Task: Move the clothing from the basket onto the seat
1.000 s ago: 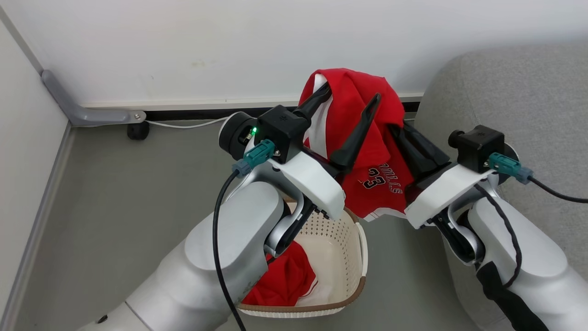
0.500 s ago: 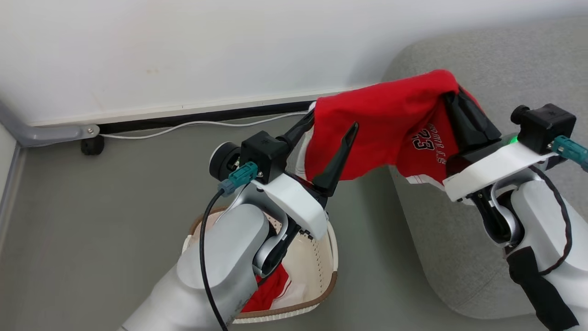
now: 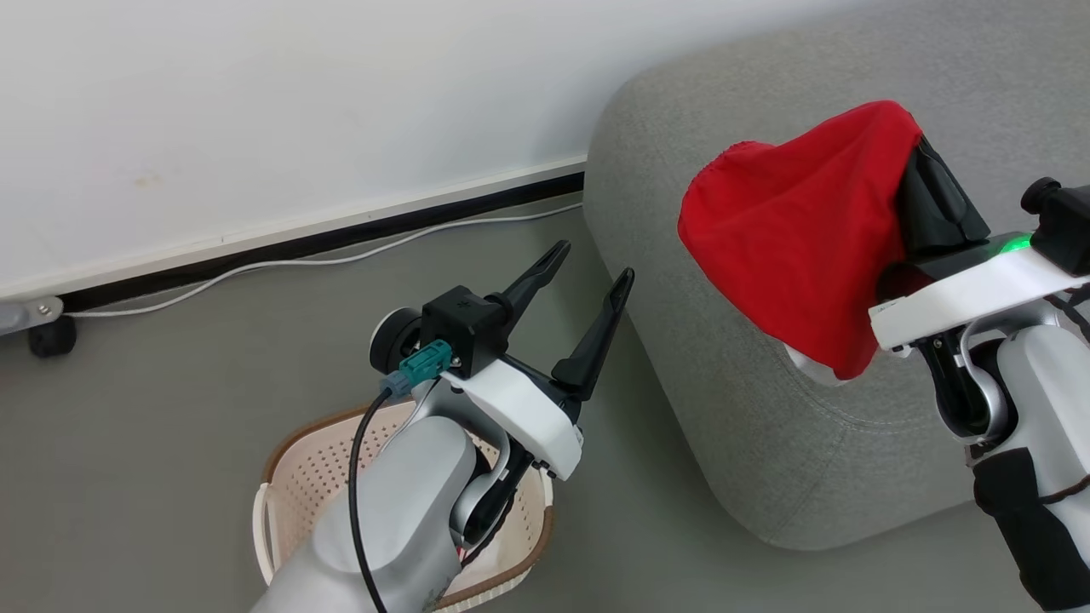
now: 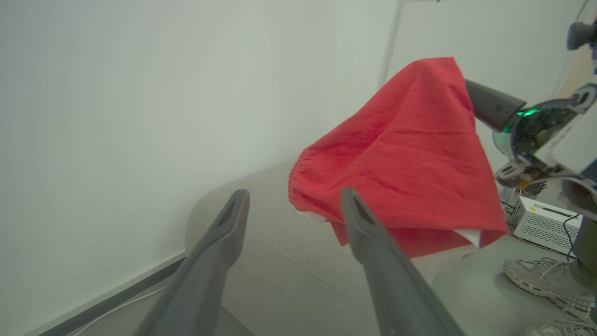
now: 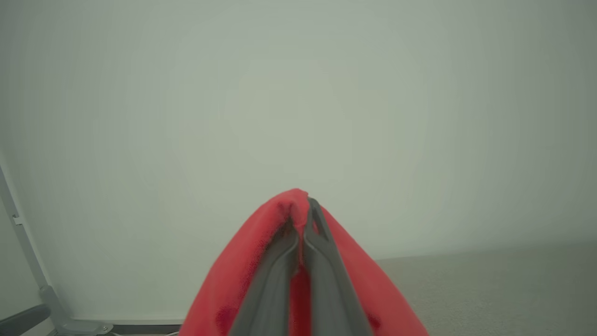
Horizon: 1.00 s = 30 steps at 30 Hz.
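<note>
The red garment [image 3: 792, 247] has pulled clear of the left gripper [image 3: 595, 260]; the right gripper [image 5: 304, 210] alone now carries it above the seat [image 3: 698, 409].

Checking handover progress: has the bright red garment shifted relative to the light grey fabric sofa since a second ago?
Yes. The red garment, clamped in the right gripper, went from beside the grey sofa to over its seat.

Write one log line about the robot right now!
right gripper: shut on red garment, over sofa | left gripper: open, empty, near basket
</note>
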Tool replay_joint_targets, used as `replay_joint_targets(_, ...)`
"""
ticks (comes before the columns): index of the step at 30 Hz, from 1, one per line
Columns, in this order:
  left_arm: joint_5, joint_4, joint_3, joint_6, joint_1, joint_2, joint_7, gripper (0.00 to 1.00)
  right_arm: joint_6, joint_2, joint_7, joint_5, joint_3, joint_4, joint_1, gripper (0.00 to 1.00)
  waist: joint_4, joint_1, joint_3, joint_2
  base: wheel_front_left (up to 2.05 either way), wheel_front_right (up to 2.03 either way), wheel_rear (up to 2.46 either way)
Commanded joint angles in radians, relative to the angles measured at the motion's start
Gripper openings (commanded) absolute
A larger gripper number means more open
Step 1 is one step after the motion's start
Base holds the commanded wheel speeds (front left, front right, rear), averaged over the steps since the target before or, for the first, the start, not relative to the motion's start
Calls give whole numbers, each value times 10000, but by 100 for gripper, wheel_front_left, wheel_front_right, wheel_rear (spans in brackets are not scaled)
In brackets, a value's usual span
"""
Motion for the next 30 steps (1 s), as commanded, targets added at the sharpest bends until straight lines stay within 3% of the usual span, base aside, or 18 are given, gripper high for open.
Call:
replay_joint_targets(1,138,-275,435,-115,-14,89,-57,100,42,-53,-61,-37,-52,-361,132,0,-425,0,-53,-1,0,0,0)
replay_joint_targets(17,295,-527,977,-328,646,89,-57,100,42,-73,-61,-42,-579,-735,483,0,-2106,0,-152,-1,0,0,0)
replay_joint_targets(30,286,-680,591,-433,352,89,-57,100,42,-461,-61,-156,-1988,-1315,1087,0,-2328,0,277,-1,0,0,0)
